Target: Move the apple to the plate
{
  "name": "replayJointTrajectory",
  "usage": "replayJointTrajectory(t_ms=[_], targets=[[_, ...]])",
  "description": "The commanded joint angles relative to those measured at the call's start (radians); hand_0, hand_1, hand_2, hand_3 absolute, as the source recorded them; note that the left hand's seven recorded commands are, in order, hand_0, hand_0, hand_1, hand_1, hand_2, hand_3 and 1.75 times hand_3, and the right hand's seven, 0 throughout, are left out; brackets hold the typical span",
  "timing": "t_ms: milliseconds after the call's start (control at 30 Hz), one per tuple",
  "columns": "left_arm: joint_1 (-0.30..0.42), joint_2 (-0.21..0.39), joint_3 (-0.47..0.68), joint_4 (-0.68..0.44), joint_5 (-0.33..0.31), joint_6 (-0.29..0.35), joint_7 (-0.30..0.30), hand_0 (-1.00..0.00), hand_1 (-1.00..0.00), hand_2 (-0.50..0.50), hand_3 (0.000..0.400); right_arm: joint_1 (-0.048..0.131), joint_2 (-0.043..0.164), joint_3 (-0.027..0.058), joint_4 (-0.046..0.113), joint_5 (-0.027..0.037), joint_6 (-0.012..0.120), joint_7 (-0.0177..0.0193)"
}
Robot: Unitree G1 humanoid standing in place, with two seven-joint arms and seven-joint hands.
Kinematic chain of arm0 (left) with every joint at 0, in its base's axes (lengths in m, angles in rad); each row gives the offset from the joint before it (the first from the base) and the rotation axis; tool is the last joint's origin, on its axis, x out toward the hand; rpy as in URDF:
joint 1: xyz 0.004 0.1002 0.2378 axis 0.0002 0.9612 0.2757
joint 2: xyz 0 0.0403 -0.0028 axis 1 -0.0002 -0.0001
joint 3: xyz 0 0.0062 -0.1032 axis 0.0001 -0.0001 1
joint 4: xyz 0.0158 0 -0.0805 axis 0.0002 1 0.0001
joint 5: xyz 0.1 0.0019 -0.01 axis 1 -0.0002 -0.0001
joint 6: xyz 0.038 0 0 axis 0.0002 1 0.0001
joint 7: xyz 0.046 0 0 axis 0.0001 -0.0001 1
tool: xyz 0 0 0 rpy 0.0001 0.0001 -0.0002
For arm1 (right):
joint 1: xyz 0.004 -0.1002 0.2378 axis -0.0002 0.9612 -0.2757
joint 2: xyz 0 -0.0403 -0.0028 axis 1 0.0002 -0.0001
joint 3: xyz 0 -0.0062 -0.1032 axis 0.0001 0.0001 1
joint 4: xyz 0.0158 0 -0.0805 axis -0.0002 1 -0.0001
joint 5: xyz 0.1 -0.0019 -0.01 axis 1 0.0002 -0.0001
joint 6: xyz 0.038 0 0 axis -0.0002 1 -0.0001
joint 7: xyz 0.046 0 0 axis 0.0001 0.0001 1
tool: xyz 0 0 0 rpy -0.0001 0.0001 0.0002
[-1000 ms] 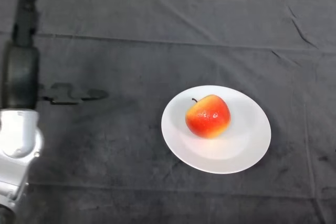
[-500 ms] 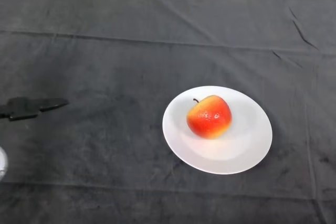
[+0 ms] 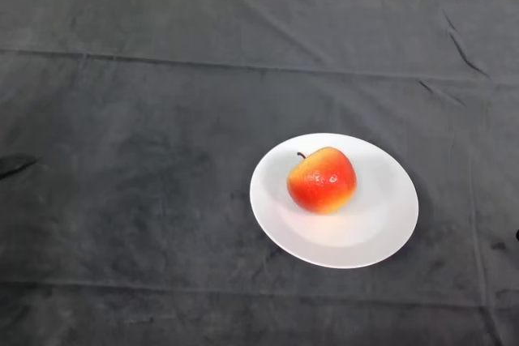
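A red and yellow apple [image 3: 322, 180] with a short stem lies tipped on a white round plate [image 3: 381, 228], a little left of the plate's middle. The plate lies on the dark cloth to the right of the table's centre.
The dark cloth [image 3: 146, 103] covers the whole table, with creases at the far right and a fold line across the back. The table's far edge runs along the top of the view.
The left arm and hand at the left edge have withdrawn almost out of the view to the left. Only a black fingertip still shows. The apple and plate have not moved.
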Motion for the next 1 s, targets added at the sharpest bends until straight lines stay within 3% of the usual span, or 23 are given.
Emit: replayJointTrajectory(t_ms=[33, 500, 1000], targets=[[0.007, 0.059, 0.033, 0.033, -0.007, -0.029, 0.020, 0.00, 0.00, 0.00, 0.000, 0.095, 0.074, -0.0033, 0.080, 0.0118, 0.083, -0.0020], [-0.015, 0.029, 0.069, 0.042, 0.021, -0.026, 0.050, 0.00, 0.00, 0.00, 0.000, 0.095, 0.074, -0.0040, 0.080, 0.0111, 0.083, -0.0020], [-0.023, 0.016, 0.081, 0.056, 0.035, -0.035, 0.031, 0.00, 0.00, 0.00, 0.000, 0.095, 0.074, -0.0048, 0.081, 0.0104, 0.082, -0.0021]])
